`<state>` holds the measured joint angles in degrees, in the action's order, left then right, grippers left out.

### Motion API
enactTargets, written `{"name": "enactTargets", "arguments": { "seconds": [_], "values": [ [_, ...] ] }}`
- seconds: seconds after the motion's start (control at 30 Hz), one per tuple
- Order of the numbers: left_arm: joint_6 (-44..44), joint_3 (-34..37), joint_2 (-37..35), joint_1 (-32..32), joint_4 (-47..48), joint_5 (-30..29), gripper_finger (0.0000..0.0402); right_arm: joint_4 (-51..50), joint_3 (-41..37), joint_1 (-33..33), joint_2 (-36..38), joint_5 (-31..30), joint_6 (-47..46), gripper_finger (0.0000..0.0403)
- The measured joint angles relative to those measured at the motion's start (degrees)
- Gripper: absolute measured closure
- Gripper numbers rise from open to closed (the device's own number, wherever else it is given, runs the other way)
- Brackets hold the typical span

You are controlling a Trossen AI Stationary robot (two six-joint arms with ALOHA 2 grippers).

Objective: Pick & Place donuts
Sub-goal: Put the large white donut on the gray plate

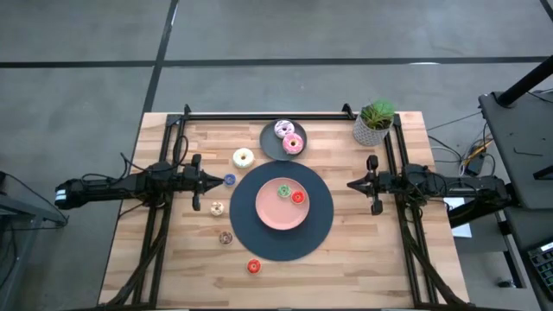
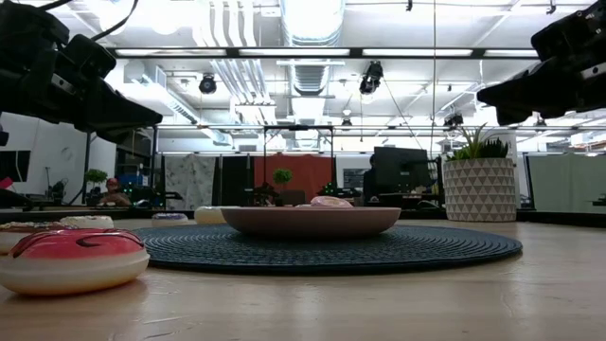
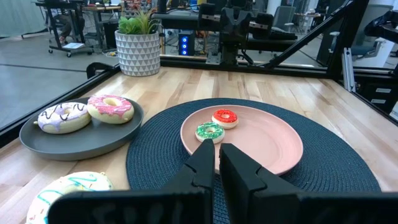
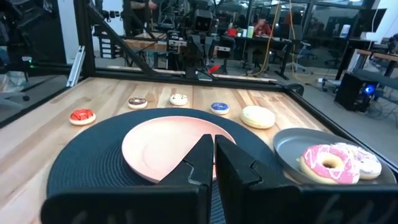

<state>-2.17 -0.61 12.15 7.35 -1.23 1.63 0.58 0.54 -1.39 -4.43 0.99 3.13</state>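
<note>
A pink plate (image 1: 270, 216) sits on a round dark mat (image 1: 320, 226) and holds a green donut (image 1: 283, 191) and a red donut (image 1: 298, 197). A small dark grey plate (image 1: 270, 147) at the back carries a white-pink sprinkled donut (image 1: 284, 130) and a pink donut (image 1: 294, 143). On the wood left of the mat lie a cream donut (image 1: 244, 158) and tiny blue (image 1: 229, 180), tan (image 1: 217, 208), brown (image 1: 225, 238) and red (image 1: 254, 267) donuts. My left gripper (image 3: 219, 152) hovers shut at the left side, my right gripper (image 4: 214, 146) shut at the right side. Both point level toward the mat and hold nothing.
A potted plant (image 1: 373, 123) in a white patterned pot stands at the far right corner. Black frame rails (image 1: 259, 114) run along the table's far edge and both sides. Bare wood lies in front of the mat and to its right.
</note>
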Motion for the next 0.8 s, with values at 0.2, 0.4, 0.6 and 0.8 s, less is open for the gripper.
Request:
{"name": "enactTargets", "arguments": {
  "seconds": [0.2,0.4,0.6,0.8],
  "values": [
    [0.01,0.00,0.02,0.00,0.00,-0.01,0.0401,-0.02,0.00,-0.02,-0.04,-0.09,-0.23,0.0394],
    [0.02,-0.02,0.00,-0.02,0.00,0.00,0.0401,-0.02,0.00,-0.01,-0.04,-0.09,-0.17,0.0394],
    [0.00,0.00,0.01,0.00,0.00,0.00,0.0401,-0.02,0.00,-0.01,-0.04,-0.08,-0.15,0.0394],
    [0.01,-0.02,0.00,-0.01,0.00,-0.01,0.0401,-0.02,0.00,0.00,-0.04,-0.09,-0.15,0.0394]
  ]
}}
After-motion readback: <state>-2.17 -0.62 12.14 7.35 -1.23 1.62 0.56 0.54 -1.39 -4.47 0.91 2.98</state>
